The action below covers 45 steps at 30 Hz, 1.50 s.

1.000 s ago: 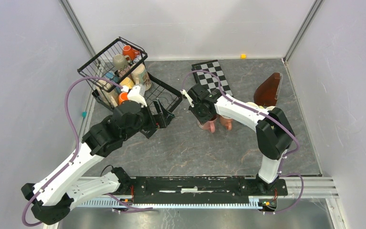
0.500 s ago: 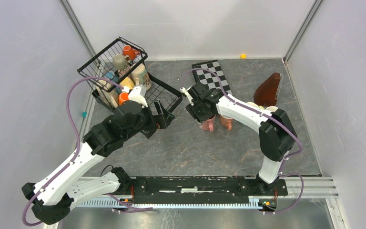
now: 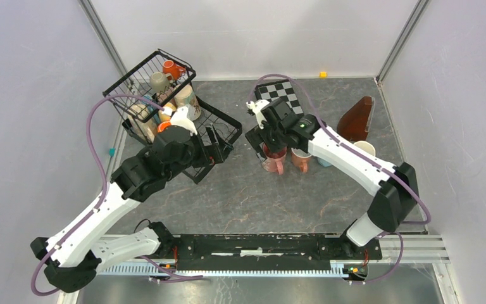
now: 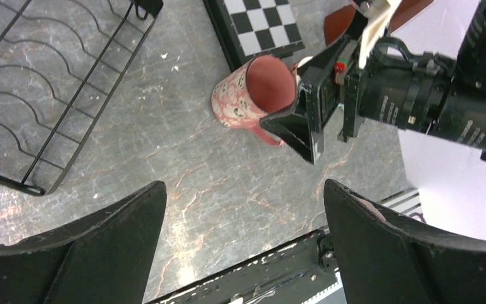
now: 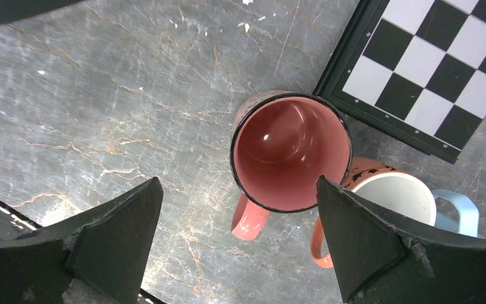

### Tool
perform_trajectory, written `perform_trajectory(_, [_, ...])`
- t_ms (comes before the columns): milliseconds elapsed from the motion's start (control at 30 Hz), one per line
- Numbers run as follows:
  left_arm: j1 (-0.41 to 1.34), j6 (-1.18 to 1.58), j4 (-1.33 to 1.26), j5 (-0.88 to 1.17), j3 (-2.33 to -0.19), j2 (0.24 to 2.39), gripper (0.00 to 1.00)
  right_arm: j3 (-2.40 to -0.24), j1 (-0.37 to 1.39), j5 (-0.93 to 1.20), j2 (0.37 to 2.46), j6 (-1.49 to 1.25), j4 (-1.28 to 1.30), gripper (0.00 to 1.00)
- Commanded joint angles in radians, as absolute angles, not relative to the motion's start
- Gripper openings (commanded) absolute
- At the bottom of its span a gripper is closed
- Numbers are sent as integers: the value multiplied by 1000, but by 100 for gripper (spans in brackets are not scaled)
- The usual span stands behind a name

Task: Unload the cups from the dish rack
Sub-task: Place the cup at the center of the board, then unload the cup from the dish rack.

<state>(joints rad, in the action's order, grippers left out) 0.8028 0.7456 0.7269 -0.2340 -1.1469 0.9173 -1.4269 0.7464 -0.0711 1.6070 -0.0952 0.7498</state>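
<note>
The black wire dish rack [image 3: 140, 77] stands at the back left, its basket holding several cups, among them an orange one [image 3: 172, 68] and a cream one [image 3: 185, 96]. A bare part of its flat tray [image 4: 50, 95] shows in the left wrist view. A pink cup [image 5: 288, 149] stands upright on the table beside an orange cup [image 5: 392, 196] and a light blue cup [image 5: 459, 212]. My right gripper [image 5: 239, 182] hovers open above the pink cup [image 3: 273, 161], touching nothing. My left gripper [image 4: 243, 187] is open and empty by the tray's near corner, where it also shows from the top [image 3: 218, 144].
A black-and-white checkerboard [image 3: 281, 95] lies just behind the unloaded cups. A brown curved object [image 3: 356, 119] and a cream cup [image 3: 365, 149] sit at the right. A small orange block [image 3: 323, 74] lies by the back wall.
My right gripper has opened off the pink cup and risen. The cup stays on the table. The left arm has shifted slightly.
</note>
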Motion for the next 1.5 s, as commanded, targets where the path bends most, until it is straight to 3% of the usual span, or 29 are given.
perform_trajectory(0, [804, 721, 749, -298, -1253, 944, 100, -1458, 752, -61, 1499, -110, 724, 98])
perform_trajectory(367, [803, 713, 808, -382, -1410, 1038, 100, -1293, 751, -70, 1257, -162, 576, 98])
perform_trajectory(800, [788, 911, 956, -663, -1439, 1214, 100, -1091, 751, -41, 1051, -206, 444, 98])
perform_trajectory(1467, [480, 908, 745, -687, -1422, 1655, 100, -913, 751, -41, 870, -261, 390, 98])
